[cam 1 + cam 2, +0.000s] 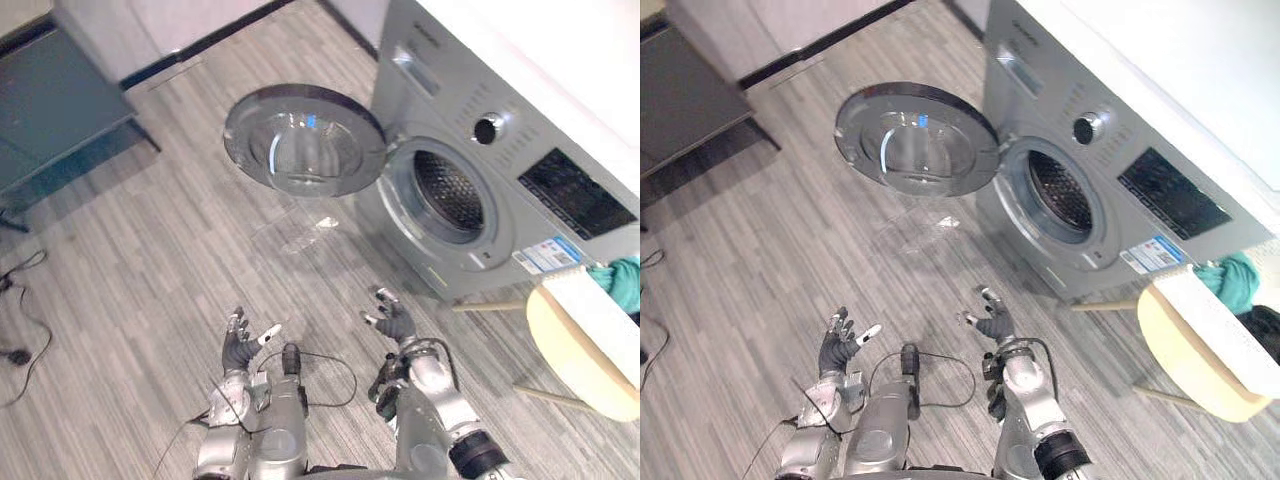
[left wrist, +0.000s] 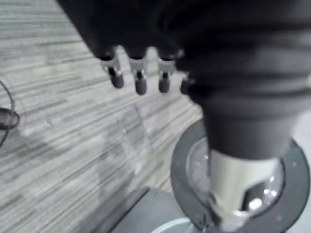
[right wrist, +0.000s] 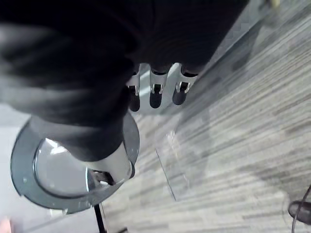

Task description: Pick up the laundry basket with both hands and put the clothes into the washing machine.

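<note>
The silver washing machine (image 1: 520,130) stands at the right with its round door (image 1: 303,140) swung open to the left and the dark drum opening (image 1: 448,190) showing. A white laundry basket (image 1: 1212,318) rests on a round pale stool (image 1: 575,355) at the far right, with teal cloth (image 1: 1230,275) in it. My left hand (image 1: 238,345) and right hand (image 1: 392,320) hang over the bare floor in front of the machine, both open and holding nothing. The straight fingers (image 2: 138,73) of the left hand and the fingers (image 3: 155,90) of the right hand point towards the door.
A dark low cabinet (image 1: 50,120) stands at the back left. A white wall with a dark skirting (image 1: 200,45) runs along the back. Grey plank floor (image 1: 150,260) spreads between me and the machine. The stool's wooden legs (image 1: 485,305) reach towards the machine.
</note>
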Controlling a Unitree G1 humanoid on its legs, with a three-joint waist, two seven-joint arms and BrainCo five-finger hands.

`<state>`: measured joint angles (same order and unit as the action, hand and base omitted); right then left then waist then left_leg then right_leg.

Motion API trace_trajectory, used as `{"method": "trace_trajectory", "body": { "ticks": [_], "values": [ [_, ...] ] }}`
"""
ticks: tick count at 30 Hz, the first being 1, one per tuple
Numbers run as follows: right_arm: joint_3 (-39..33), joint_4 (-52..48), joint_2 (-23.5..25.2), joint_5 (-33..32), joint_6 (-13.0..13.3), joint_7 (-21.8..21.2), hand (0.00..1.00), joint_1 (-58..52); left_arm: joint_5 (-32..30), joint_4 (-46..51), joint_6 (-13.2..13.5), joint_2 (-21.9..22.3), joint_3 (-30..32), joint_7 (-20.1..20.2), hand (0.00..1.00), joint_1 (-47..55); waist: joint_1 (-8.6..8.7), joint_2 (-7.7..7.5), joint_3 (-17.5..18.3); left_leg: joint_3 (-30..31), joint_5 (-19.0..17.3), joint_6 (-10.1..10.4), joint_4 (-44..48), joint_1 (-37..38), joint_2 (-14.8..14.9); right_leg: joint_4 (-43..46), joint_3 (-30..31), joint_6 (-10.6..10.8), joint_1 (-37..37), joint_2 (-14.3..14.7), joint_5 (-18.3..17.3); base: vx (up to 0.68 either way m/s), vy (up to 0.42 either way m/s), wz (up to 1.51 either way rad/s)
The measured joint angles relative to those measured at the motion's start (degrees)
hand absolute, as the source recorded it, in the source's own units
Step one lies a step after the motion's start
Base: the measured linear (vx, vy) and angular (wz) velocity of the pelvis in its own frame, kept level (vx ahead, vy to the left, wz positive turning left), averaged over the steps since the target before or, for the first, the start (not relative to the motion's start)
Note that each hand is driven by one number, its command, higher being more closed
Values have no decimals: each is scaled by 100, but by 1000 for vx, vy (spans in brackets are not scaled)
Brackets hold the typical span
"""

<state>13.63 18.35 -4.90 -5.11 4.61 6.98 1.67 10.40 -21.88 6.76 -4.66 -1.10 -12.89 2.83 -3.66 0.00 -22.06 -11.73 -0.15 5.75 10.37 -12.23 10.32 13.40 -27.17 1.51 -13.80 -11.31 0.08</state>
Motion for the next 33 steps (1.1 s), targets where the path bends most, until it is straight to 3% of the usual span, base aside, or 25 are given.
{"method": "trace_trajectory", "body": {
  "ticks": [3, 5, 9, 13, 18, 23, 27, 33],
  "values": [
    [-380, -248, 17, -53, 1, 80, 0, -278, -60, -649, -142, -295, 333, -83, 0, -842, 112, -100, -12, -264, -88, 13, 111, -14, 123, -89, 277, -49, -151, 117, 108, -13, 5, -53],
    [-525, -482, 23, -102, 0, 113, 0, -463, -90, -1369, -197, -896, 530, -103, 0, -1718, 288, -278, -106, -351, -181, 48, 326, -138, 260, -104, 402, -96, -273, 224, 155, -40, -23, -36],
    [-909, -698, 175, -224, 13, 200, 0, -751, 36, -2989, -380, -2046, 623, -90, 0, -3325, 402, -656, -296, -413, -336, 87, 819, -549, 531, -113, 516, -172, -560, 440, 241, -80, -40, -31],
    [-1070, -696, 354, -491, 17, 305, 0, -841, 560, -4350, -666, -3049, 543, 217, 0, -4569, 610, -1001, -455, -382, -555, 103, 1412, -1219, 845, -177, 574, -192, -976, 660, 362, -76, -17, -25],
    [-1045, -700, 651, -758, 59, 310, 0, -885, 920, -4596, -817, -3705, 287, 278, 0, -5600, 661, -1277, -561, -246, -688, 128, 1884, -1946, 1144, -608, 554, -230, -1278, 974, 687, -15, -6, -17],
    [-805, -706, 742, -1008, 180, 338, 0, -942, 1719, -4704, -873, -4081, 100, 112, 0, -5951, 774, -1306, -541, -178, -772, 131, 2123, -2417, 1283, -1086, 561, -311, -1415, 1187, 1029, 57, 24, -12],
    [-555, -694, 834, -1015, 237, 363, 0, -938, 2281, -4707, -858, -4144, 45, -178, 0, -6069, 764, -1339, -518, -149, -824, 155, 2256, -2591, 1380, -1282, 702, -203, -1462, 1320, 1139, 71, 42, -10],
    [-134, -675, 816, -1023, 362, 422, 0, -927, 2624, -4706, -664, -4533, -97, -484, 0, -6424, 826, -1540, -375, -274, -1005, 152, 2460, -2631, 1553, -1367, 904, -114, -1486, 1429, 1204, 39, 48, -20]
  ]
}}
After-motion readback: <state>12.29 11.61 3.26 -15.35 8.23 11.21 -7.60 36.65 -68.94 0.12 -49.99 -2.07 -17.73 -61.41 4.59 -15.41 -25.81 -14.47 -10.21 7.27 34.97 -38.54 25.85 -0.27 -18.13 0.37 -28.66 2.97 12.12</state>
